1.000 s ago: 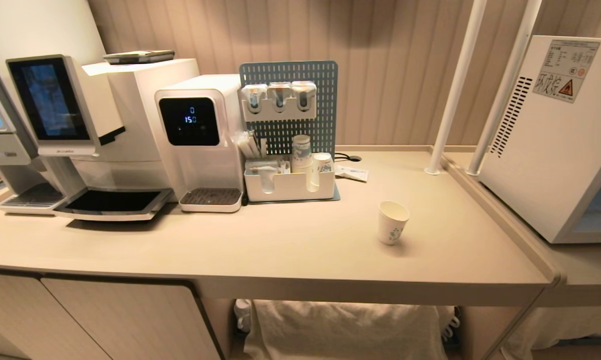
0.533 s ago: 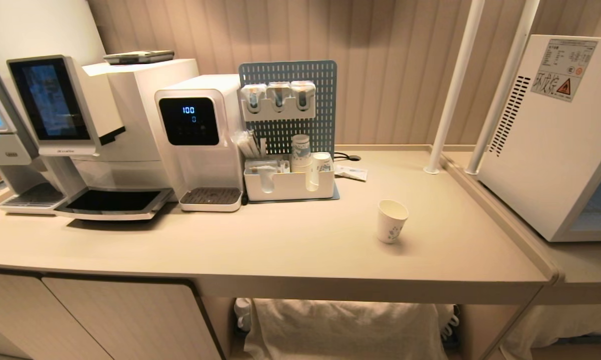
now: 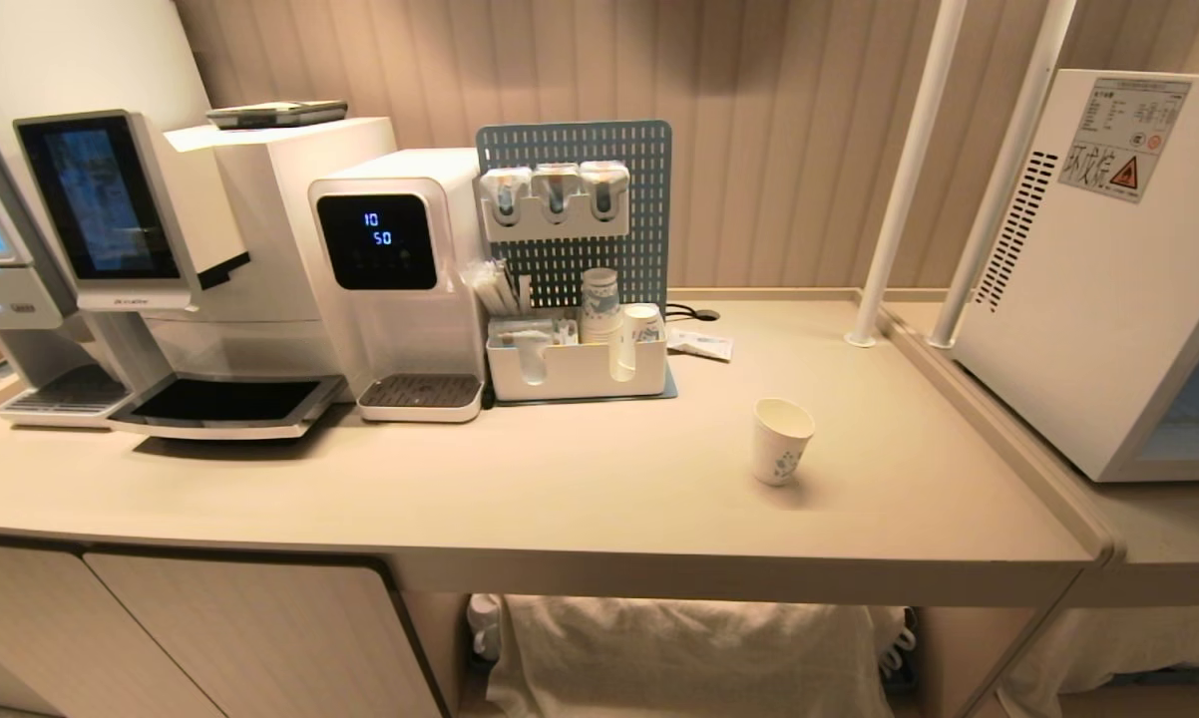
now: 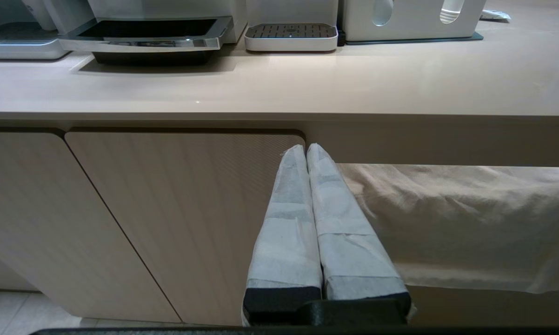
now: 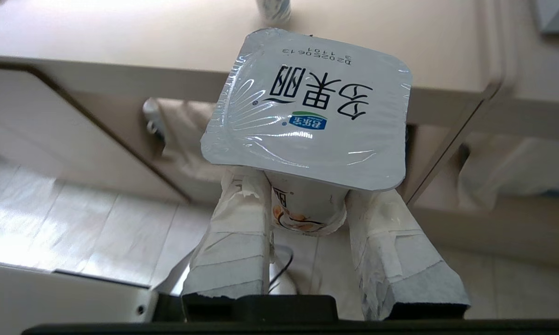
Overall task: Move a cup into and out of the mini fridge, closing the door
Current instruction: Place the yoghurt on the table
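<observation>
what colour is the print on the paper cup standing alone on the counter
Blue-green, a small motif on the white side of the cup; the head view shows it best.

white paper cup (image 3: 782,440) with blue print on the beige counter (image 3: 560,479); beside it a white mini fridge (image 3: 1098,279); behind it a blue-grey dotted pegboard (image 3: 619,145)

beige counter (image 3: 580,479), ribbed wall (image 3: 759,120), tiled floor (image 5: 75,223)

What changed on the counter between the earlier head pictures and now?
Only the readout on the water dispenser changed its digits. The whole scene sits at nearly the same place in the picture as at first. The paper cup stands where it was, and the mini fridge is unmoved. Neither arm enters the head view.
</observation>
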You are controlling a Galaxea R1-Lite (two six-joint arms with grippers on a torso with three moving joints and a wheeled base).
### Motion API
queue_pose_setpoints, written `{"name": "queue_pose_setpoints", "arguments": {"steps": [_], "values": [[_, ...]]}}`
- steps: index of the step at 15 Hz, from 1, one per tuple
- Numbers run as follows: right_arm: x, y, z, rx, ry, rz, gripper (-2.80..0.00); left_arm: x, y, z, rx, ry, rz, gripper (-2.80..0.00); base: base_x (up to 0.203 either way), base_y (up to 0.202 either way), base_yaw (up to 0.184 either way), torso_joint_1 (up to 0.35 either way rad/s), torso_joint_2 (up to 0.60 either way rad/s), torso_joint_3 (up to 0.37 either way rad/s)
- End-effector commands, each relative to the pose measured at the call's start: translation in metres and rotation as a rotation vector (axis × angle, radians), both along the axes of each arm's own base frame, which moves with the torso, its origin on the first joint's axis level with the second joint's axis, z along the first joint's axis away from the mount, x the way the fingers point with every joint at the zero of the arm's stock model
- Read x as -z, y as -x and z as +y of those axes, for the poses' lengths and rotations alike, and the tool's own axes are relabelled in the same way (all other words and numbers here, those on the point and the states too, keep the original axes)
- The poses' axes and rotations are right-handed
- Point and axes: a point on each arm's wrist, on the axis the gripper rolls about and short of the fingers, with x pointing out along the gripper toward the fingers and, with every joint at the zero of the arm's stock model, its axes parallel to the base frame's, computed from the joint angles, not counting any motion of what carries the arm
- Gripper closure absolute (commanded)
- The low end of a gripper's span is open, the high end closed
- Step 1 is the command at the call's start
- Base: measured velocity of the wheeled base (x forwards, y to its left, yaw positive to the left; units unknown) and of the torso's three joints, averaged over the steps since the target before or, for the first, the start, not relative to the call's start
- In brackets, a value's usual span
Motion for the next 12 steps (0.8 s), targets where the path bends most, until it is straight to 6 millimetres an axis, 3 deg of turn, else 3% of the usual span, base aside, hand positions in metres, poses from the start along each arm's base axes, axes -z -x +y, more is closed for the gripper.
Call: {"name": "queue_pose_setpoints", "arguments": {"steps": [1,6,9,12], "values": [[-0.016,-0.059,0.002,-0.031,-0.015,0.206,0.00,0.000,0.000,0.000,0.000,0.000,-0.001,0.00,0.000,0.000,0.000,0.000,0.00,0.000],[-0.028,-0.164,0.010,-0.112,-0.054,0.384,0.00,0.000,0.000,0.000,0.000,0.000,-0.001,0.00,0.000,0.000,0.000,0.000,0.00,0.000],[-0.013,-0.227,0.015,-0.133,-0.057,0.373,0.00,0.000,0.000,0.000,0.000,0.000,-0.001,0.00,0.000,0.000,0.000,0.000,0.00,0.000],[0.014,-0.279,0.016,-0.093,-0.022,0.351,0.00,0.000,0.000,0.000,0.000,0.000,-0.001,0.00,0.000,0.000,0.000,0.000,0.00,0.000]]}}
